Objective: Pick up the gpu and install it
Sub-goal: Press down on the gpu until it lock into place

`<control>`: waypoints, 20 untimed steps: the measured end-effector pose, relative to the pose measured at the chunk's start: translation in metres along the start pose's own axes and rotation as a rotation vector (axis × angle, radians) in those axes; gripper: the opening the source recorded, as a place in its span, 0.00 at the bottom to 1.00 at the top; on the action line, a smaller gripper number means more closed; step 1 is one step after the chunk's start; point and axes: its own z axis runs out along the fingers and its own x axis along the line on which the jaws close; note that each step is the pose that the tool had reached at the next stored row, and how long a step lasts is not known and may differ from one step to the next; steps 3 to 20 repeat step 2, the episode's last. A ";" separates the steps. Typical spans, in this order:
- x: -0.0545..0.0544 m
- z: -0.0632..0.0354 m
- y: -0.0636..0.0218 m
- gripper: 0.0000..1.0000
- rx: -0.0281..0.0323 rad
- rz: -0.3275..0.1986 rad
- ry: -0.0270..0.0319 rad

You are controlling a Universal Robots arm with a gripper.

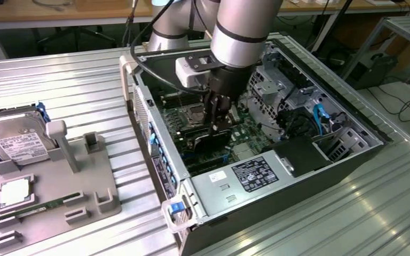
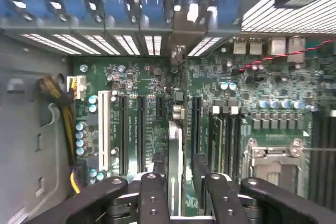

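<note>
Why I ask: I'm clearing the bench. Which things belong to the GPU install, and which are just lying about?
In the job: the gripper, shut on the gpu, held edge-on over the motherboard inside the computer case.
Lying about: hard drive, memory stick, grey holder, all outside the case.

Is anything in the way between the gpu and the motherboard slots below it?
Nothing visible. The pincer holds the gpu edge-on over the motherboard, among its open expansion slots. The yellow cable bundle sits off to one side by the case wall, apart from the card.
</note>
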 end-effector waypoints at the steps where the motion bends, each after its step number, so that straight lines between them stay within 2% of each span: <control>1: 0.000 -0.0083 0.0002 0.34 0.0006 0.000 -0.0001; 2: 0.000 -0.0083 0.0002 0.11 0.0006 0.000 0.0000; 20: 0.000 -0.0083 0.0002 0.11 0.0006 0.000 0.0000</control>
